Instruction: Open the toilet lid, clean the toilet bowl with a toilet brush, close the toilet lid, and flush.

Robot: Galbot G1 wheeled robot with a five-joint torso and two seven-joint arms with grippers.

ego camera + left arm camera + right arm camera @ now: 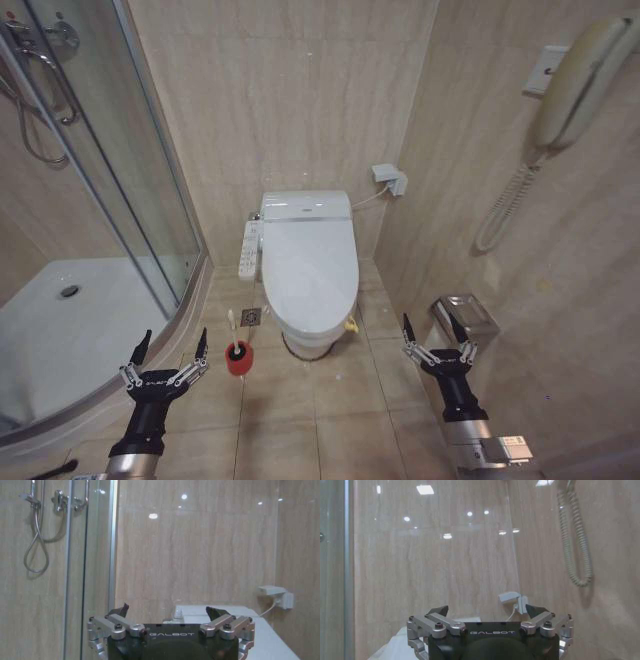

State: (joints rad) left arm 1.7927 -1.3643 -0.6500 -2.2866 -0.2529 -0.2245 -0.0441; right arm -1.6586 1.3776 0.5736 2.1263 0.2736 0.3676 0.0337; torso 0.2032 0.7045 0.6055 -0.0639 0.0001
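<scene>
Grippers wait low on either side of a beige-tiled bathroom floor: the left gripper (170, 348) hangs with its fingers spread wide, holding nothing, near the glass shower enclosure (120, 200), and the right gripper (437, 333) hangs likewise released beside the right wall. Between them, against the back wall, the toilet lid (308, 262) lies shut over the toilet bowl (312, 345). The toilet brush (233, 330) stands upright in its red cup holder (238, 358) on the floor just left of the bowl; its bristle head appears sunk in the cup.
</scene>
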